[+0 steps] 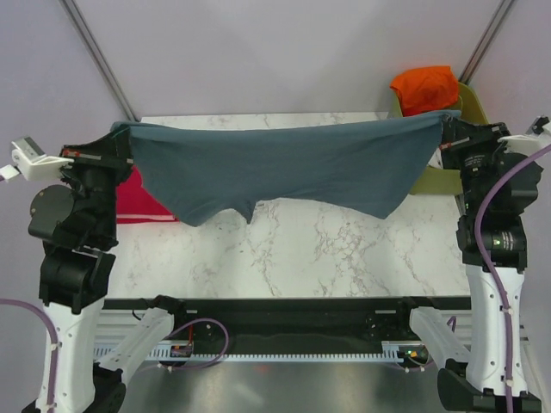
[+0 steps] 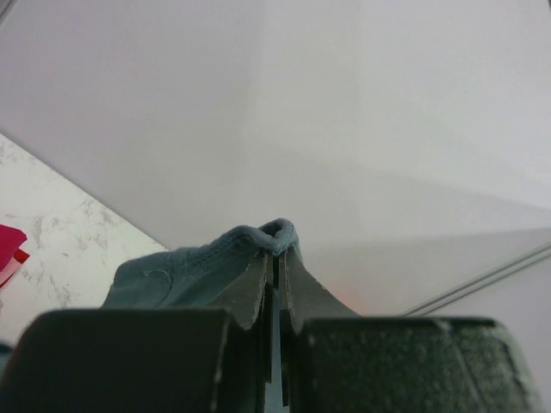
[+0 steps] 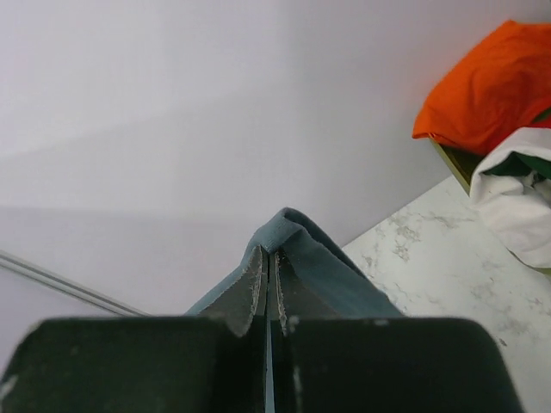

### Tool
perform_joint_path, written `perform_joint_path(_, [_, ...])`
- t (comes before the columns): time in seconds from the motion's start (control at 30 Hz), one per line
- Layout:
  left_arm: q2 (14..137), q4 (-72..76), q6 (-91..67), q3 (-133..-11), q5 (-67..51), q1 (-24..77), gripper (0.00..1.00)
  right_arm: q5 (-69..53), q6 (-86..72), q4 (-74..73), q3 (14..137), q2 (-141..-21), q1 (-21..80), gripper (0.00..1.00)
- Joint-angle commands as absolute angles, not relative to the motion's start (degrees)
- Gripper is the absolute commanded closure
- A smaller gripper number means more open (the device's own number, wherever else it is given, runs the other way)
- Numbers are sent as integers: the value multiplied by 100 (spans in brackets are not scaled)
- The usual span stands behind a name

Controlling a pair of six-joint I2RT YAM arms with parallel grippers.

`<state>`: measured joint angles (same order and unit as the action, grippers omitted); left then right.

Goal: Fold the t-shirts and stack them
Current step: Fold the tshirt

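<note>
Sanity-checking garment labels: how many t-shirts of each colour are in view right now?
blue-grey t-shirt: 1
crimson t-shirt: 1
orange t-shirt: 1
white t-shirt: 1
Total: 4 visible. The basket may hide more.

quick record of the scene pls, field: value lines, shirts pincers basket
held item: blue-grey t-shirt, stretched in the air between both arms, hanging above the table
left pincer: shut on one end of the shirt
right pincer: shut on the opposite end
red t-shirt: folded, lying at the table's left edge, partly behind the held shirt
basket: olive green, far right, holds an orange t-shirt and a white garment
fold status: blue-grey shirt not yet laid down
</note>
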<state>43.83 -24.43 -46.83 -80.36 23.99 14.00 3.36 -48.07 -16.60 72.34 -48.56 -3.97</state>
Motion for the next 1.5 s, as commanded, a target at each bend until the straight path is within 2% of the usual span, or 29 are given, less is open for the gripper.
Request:
perform_joint_path(0.0, [4587,-2820,-4351,-8489,2654,1389,98,281,-4728,-1846,7751,-4904,-413,100])
perform_joint_path(0.2, [4851,-2944,-4228,-9149,2733,1389,98,115,-4825,-1872,8314,-5027,-422,100])
perform_joint_path(0.37, [5245,-2944,-4192,-9167,3005,1380,98,114,-5001,-1881,8165,-5255,-422,100])
perform_joint_path(0.6, [6327,-2593,-4342,-8991,3094,1310,98,-606,-5378,-1214,7735,-6422,-413,100])
perform_joint_path(0.73, [7021,-2339,-4779,-9201,2533,758,98,-747,-5493,-871,7901,-7126,-404,100])
perform_joint_path(0.8, [7390,-2189,-5035,-9394,1781,239,98,-730,-5484,-817,8276,-7590,-413,100])
perform_joint_path(0.93, [8749,-2118,-5326,-10526,819,-237,98,-782,-5572,-835,9340,-8436,-413,100])
perform_joint_path(1.13, [9974,-2101,-5676,-13205,-193,-509,98,-1141,-5862,-1037,11397,-9667,-553,100])
perform_joint_path(1.2, [10335,-1943,-5818,-13499,-412,-589,98,-1247,-6002,-1055,11871,-10043,-606,100])
perform_joint_path(1.3, [10468,-953,-6073,-13150,-815,-712,98,-1608,-6100,-1055,12119,-10457,-650,100])
perform_joint_path(1.33, [10450,-601,-6056,-12696,-939,-738,98,-1678,-6108,-1055,12077,-10502,-659,100])
perform_joint_path(1.4, [10311,-308,-5951,-12272,-1046,-747,98,-1819,-6047,-967,11658,-10547,-668,100])
perform_joint_path(1.47, [10117,-107,-5749,-11324,-1107,-747,98,-2064,-5977,-601,11182,-10460,-677,100])
